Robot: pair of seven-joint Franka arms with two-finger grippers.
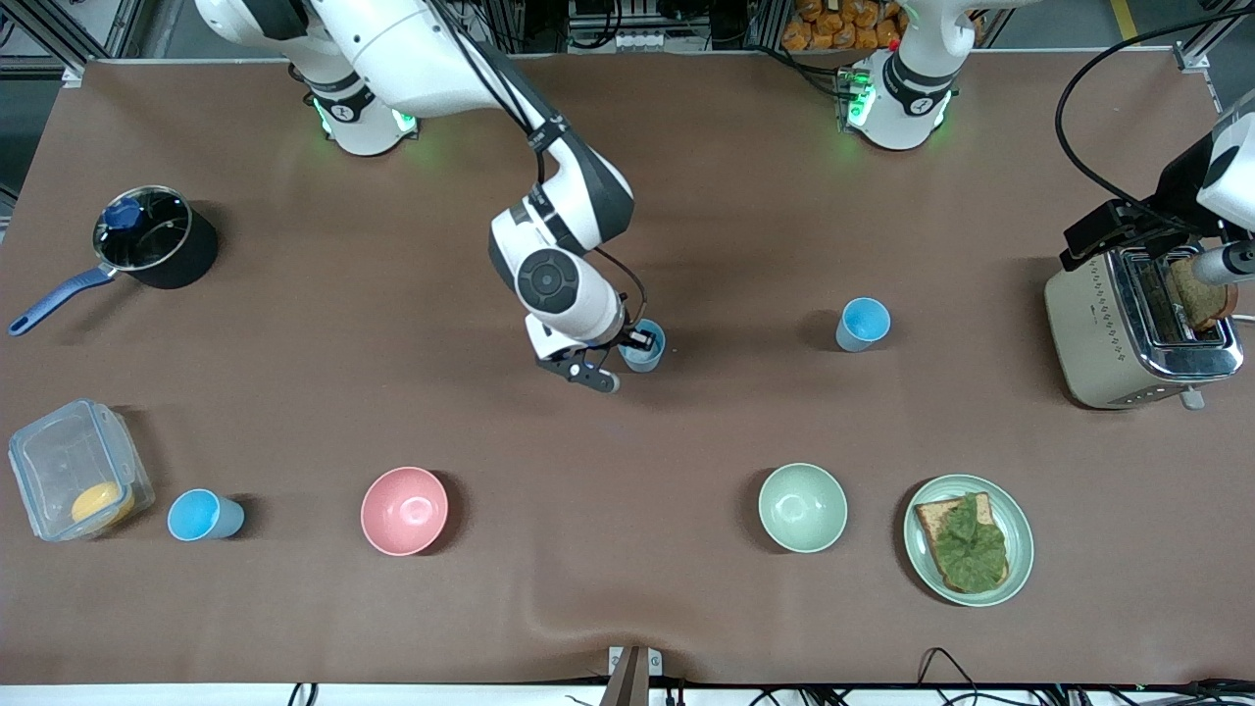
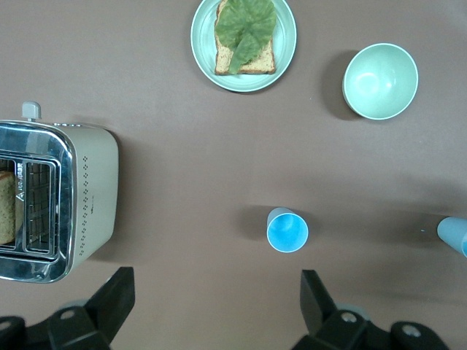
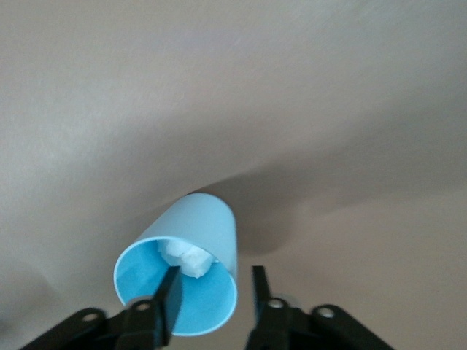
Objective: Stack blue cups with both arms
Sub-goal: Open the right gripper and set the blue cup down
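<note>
Three blue cups stand upright on the brown table. One blue cup [image 1: 647, 351] [image 3: 204, 226], with a white patch inside, is at the table's middle. My right gripper [image 1: 630, 345] [image 3: 213, 288] is open and straddles its rim, one finger inside and the other outside, clear of the wall. A second blue cup [image 1: 863, 324] [image 2: 287, 230] stands toward the left arm's end. The third blue cup [image 1: 204, 515] is nearer the front camera, beside a plastic container. My left gripper [image 1: 1118, 230] [image 2: 217, 281] hangs open and empty, high over the table by the toaster.
A pink bowl [image 1: 404, 510], a pale green bowl [image 1: 802, 507] and a plate [image 1: 1020, 549] with bread and lettuce line the near side. The toaster [image 1: 1098, 333] holds a slice. A lidded pot [image 1: 196, 255] and the plastic container [image 1: 49, 471] sit at the right arm's end.
</note>
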